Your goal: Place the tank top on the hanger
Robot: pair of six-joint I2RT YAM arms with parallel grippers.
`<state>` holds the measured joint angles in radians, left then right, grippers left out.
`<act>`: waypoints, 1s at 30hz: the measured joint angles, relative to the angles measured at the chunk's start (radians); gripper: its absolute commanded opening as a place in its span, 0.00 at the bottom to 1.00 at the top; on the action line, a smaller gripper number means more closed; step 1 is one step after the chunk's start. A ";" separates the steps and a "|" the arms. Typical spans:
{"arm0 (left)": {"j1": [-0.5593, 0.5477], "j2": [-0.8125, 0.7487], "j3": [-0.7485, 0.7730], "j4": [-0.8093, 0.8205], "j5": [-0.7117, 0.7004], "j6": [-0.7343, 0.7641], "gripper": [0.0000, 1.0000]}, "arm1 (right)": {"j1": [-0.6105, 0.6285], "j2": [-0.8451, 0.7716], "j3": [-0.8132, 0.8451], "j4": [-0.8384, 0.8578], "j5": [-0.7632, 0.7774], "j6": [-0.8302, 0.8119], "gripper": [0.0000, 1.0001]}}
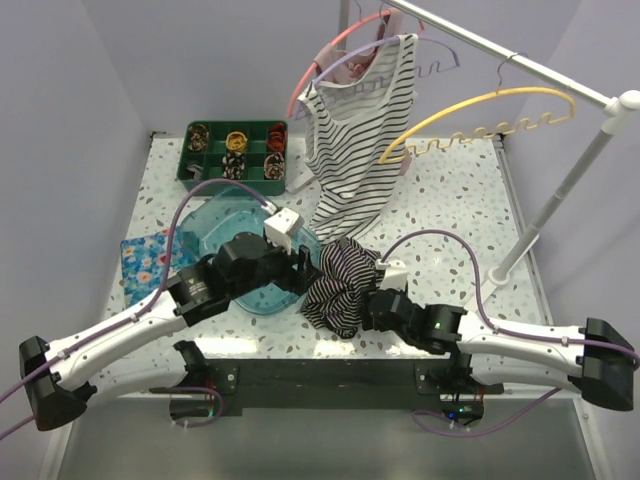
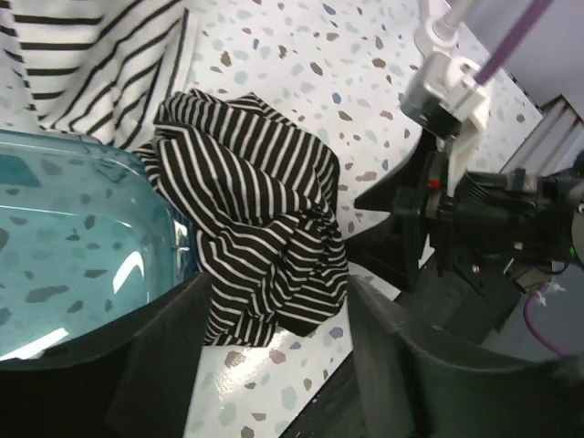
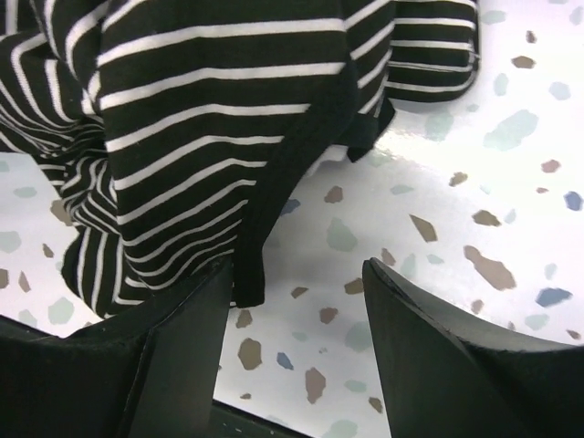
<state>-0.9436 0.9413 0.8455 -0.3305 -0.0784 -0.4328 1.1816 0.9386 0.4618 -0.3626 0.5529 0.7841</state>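
At the left, the blue glass bowl (image 1: 215,225) sits on the tabletop (image 1: 450,200). The left gripper (image 2: 278,287) hangs just beside the bowl with its fingers spread wide, facing the tank top (image 1: 338,285). That top lies crumpled in a heap near the front edge, between the two arms, touching the bowl's side. From here I'd say the step in hand is the first grasp.

The left gripper does best to close on a single edge near the heap's top, not on the whole bunch, and to keep clear of the bowl wall.

Right of the heap, the right gripper (image 3: 297,274) is low over the tabletop, also spread, gripping nothing. A dark bound hem lies between its fingers, close to the left one. Nudging sideways to centre that hem before closing looks wise, or the fold may slip out.

The hanger (image 1: 470,103) hangs on the rail (image 1: 500,50) at the rear right, well apart from the heap. The top probably needs lifting high and opening at the neck before it gets there.
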 measured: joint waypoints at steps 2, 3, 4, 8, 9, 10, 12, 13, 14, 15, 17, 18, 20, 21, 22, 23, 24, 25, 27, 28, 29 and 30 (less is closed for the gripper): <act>-0.053 -0.010 -0.017 0.000 -0.003 -0.006 0.54 | -0.001 0.014 -0.008 0.050 -0.018 -0.016 0.62; -0.081 -0.013 -0.029 0.000 -0.008 -0.020 0.52 | -0.002 0.022 -0.008 0.080 -0.027 -0.027 0.62; -0.107 -0.015 -0.043 0.000 -0.015 -0.031 0.47 | -0.002 0.025 -0.008 0.103 -0.035 -0.036 0.61; -0.240 -0.015 -0.127 -0.002 -0.067 -0.113 0.40 | -0.003 0.025 -0.008 0.182 -0.065 -0.063 0.58; -0.277 -0.014 -0.156 0.002 -0.089 -0.144 0.40 | -0.003 0.024 -0.008 0.191 -0.071 -0.066 0.57; -0.307 -0.013 -0.181 0.002 -0.104 -0.171 0.40 | -0.003 0.023 -0.008 0.199 -0.075 -0.069 0.56; -0.370 0.004 -0.240 0.007 -0.143 -0.242 0.41 | -0.003 0.022 -0.008 0.211 -0.081 -0.071 0.56; -0.391 0.018 -0.259 0.012 -0.156 -0.269 0.41 | -0.003 0.021 -0.008 0.215 -0.084 -0.072 0.56; -0.406 0.032 -0.271 0.020 -0.169 -0.291 0.42 | -0.004 0.021 -0.008 0.220 -0.091 -0.072 0.57; -0.419 0.051 -0.280 0.029 -0.185 -0.317 0.44 | -0.004 0.021 -0.008 0.224 -0.098 -0.071 0.58; -0.433 0.097 -0.286 0.060 -0.220 -0.365 0.48 | -0.004 0.024 -0.008 0.226 -0.109 -0.070 0.61; -0.435 0.119 -0.288 0.085 -0.240 -0.390 0.48 | -0.004 0.027 -0.008 0.225 -0.111 -0.066 0.62; -0.436 0.153 -0.291 0.131 -0.268 -0.425 0.50 | -0.004 0.037 -0.008 0.223 -0.111 -0.058 0.64; -0.437 0.169 -0.297 0.159 -0.283 -0.445 0.50 | -0.004 0.042 -0.008 0.218 -0.112 -0.050 0.65; -0.438 0.185 -0.305 0.187 -0.299 -0.467 0.50 | -0.004 0.042 -0.010 0.213 -0.114 -0.042 0.65; -0.439 0.200 -0.316 0.215 -0.314 -0.484 0.50 | -0.004 0.040 -0.015 0.212 -0.117 -0.035 0.65; -0.439 0.211 -0.329 0.240 -0.325 -0.500 0.50 | -0.004 0.032 -0.023 0.212 -0.119 -0.027 0.65; -0.439 0.225 -0.347 0.270 -0.339 -0.519 0.50 | -0.004 0.021 -0.033 0.210 -0.121 -0.019 0.65; -0.439 0.251 -0.365 0.302 -0.358 -0.544 0.50 | -0.004 -0.013 -0.058 0.208 -0.122 -0.006 0.64; -0.439 0.272 -0.369 0.320 -0.367 -0.557 0.50 | -0.004 -0.032 -0.070 0.204 -0.122 0.000 0.63; -0.440 0.292 -0.369 0.338 -0.373 -0.570 0.50 | -0.004 -0.049 -0.079 0.203 -0.123 0.005 0.63; -0.441 0.305 -0.369 0.352 -0.375 -0.576 0.50 | -0.004 -0.064 -0.087 0.204 -0.123 0.009 0.62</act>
<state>-1.3842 1.2465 0.4763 0.0216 -0.4538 -1.0084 1.1778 0.8745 0.3744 -0.1589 0.4301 0.7933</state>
